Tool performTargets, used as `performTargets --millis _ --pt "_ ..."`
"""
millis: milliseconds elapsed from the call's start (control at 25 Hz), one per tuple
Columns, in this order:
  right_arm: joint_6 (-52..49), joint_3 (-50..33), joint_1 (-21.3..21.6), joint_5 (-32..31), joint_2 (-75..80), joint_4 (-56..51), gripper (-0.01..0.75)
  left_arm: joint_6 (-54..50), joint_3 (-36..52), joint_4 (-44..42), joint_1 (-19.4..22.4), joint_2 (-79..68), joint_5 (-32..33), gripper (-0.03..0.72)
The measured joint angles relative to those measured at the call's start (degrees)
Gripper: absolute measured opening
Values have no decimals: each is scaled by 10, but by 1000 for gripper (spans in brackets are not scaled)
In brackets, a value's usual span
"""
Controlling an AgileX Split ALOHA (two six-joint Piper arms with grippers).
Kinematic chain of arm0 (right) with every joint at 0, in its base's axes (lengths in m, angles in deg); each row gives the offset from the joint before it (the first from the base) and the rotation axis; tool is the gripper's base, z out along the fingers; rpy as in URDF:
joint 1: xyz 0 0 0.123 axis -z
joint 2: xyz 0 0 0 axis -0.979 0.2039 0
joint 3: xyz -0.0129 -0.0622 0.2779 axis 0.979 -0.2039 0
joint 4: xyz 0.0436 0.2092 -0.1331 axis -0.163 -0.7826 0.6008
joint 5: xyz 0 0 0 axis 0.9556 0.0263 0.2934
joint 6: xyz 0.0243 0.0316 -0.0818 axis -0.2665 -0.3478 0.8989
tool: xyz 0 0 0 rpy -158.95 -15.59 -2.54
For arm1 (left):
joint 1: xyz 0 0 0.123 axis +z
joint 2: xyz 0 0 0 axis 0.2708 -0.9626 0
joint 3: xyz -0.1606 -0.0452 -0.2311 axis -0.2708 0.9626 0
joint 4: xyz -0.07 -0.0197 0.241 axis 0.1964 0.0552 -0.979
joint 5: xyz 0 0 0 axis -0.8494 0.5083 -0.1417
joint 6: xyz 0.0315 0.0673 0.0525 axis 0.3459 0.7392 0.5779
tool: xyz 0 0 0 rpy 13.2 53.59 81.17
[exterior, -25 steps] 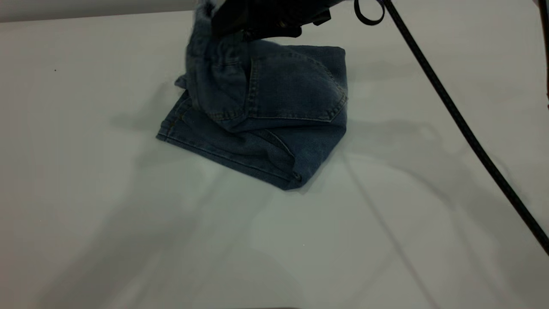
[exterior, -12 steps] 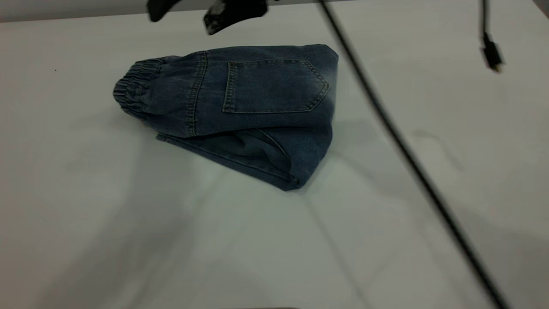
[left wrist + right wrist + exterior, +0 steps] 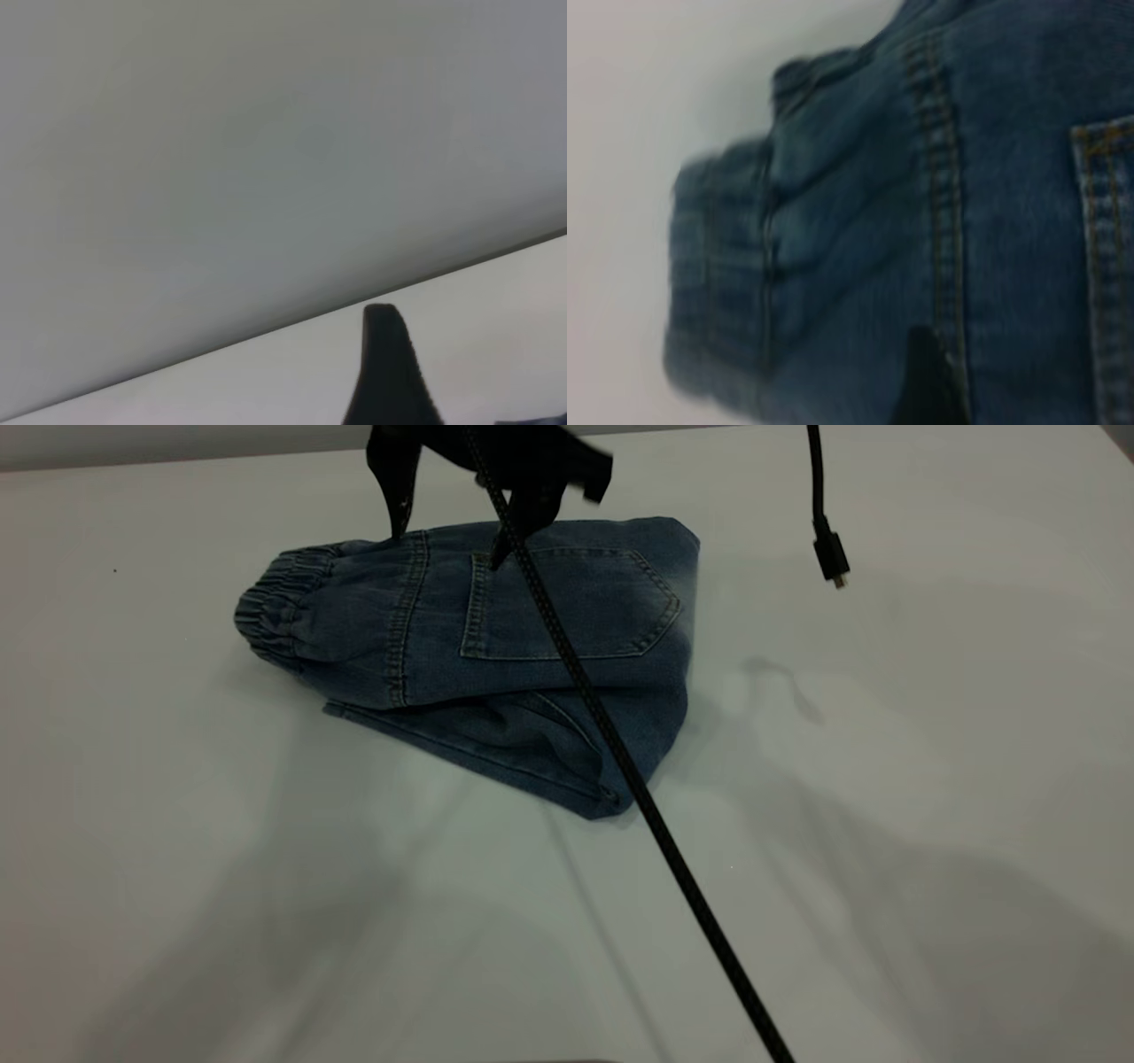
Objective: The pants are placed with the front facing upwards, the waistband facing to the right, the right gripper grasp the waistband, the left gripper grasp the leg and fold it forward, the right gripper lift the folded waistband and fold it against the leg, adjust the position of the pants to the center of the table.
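While most of the near tabletop (image 3: 266, 921) is bare white, a black braided cable (image 3: 638, 788) runs across it from the near right and goes up and over the pants (image 3: 532, 691). The pants are folded and lie on the far half of the tabletop, a bit left of the middle. The back pocket (image 3: 576, 607) faces up. The waistband (image 3: 275, 611) points to the left, and its bunched edge rests on the tabletop. A lower layer of denim sticks out toward the near side, under the folded top part.

At the far edge of the pants, the right gripper (image 3: 447, 536) hangs just over the cloth. Its two black fingers are spread apart and hold nothing. Both tips point down, close to the far edge of the denim, beside the pocket seam.

To the right, a short cable end with a plug (image 3: 831, 562) dangles in the air above the tabletop.

Only one finger of the left gripper (image 3: 390, 372) shows in its own wrist view, over bare tabletop, so I cannot tell how it stands.
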Motion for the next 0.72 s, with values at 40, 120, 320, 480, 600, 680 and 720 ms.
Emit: performTargets --millis 40,120,320,480,600,680,720 --pt "-36 4 0 1 10 1 443 0 0 2 0 0 0 440" --pt "-107 7 0 3 28 2 442 0 0 3 0 0 0 440" --pt "-155 10 -5 0 68 2 442 0 0 4 0 0 2 440" --pt "-134 15 -10 -18 74 6 440 0 0 4 0 0 7 440" --pt "-66 17 -17 -48 74 12 440 0 0 4 0 0 11 440" --pt "-15 19 -25 -70 74 21 440 -1 0 4 0 0 11 440" --pt "11 20 -29 -83 74 26 440 -1 0 4 0 0 11 440"
